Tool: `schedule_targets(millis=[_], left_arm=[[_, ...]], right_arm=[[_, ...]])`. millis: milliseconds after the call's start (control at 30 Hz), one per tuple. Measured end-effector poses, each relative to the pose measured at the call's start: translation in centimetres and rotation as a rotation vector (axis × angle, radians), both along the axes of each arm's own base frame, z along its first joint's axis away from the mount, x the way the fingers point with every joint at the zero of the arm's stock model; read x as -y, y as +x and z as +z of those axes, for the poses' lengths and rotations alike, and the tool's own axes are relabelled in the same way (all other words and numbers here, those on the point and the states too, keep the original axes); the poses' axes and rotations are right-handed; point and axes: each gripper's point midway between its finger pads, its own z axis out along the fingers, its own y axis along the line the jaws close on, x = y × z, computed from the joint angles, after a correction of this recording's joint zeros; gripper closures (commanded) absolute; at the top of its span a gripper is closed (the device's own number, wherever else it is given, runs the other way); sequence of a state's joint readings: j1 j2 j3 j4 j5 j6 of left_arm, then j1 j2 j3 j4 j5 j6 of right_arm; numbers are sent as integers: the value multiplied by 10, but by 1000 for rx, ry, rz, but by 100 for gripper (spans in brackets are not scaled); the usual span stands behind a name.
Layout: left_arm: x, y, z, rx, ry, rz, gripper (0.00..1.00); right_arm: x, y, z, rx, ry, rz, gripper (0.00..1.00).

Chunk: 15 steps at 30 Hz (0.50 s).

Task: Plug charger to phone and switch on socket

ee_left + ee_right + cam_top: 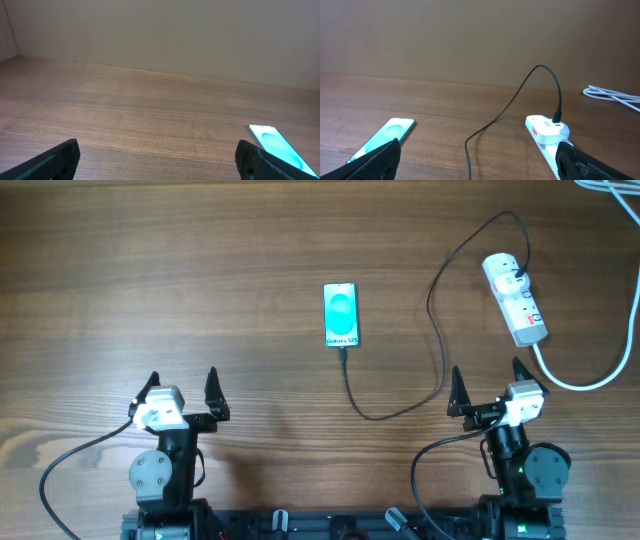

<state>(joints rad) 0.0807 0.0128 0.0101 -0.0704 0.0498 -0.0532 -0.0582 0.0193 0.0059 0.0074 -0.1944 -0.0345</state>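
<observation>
- Your left gripper (pixel 183 384) stands with its jaws spread wide. The dark, matte, wedge-shaped fingers (pixel 52 162) hold nothing and touch nothing.
- Your right gripper (pixel 487 378) is likewise spread wide and empty, with its black fingers (pixel 374 162) apart from every object.
- Both grippers sit at the near edge of the table (pixel 200 270), a brown wood-grain surface with fine horizontal streaks.
- The phone (pixel 341 315) is a thin flat rectangle lying face up at mid-table, well ahead of both grippers. It has a glossy teal screen and a white strip along its near edge.
- The charger (pixel 380 417) is a slim black cable. One end meets the phone's near edge; you cannot tell whether it is fully seated. From there it loops right and arches up off the table.
- Its white plug (pixel 510 278) sits in the far outlet of the socket (pixel 522 308), a white, smooth oblong strip at far right with small red marks. The switch positions are too small to read.
- A thick white cord (pixel 590 384) curves away from the socket's near end.
</observation>
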Motion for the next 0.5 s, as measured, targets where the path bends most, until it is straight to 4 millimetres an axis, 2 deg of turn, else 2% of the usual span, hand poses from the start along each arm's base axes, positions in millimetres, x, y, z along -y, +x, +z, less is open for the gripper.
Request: schedule_targets(millis=[233, 500], left_arm=[[0, 0, 0, 0, 0, 0, 0], [15, 1, -6, -28, -1, -61, 0]], right_arm=[[0, 0, 0, 0, 0, 0, 0], [0, 0, 0, 0, 0, 0, 0]])
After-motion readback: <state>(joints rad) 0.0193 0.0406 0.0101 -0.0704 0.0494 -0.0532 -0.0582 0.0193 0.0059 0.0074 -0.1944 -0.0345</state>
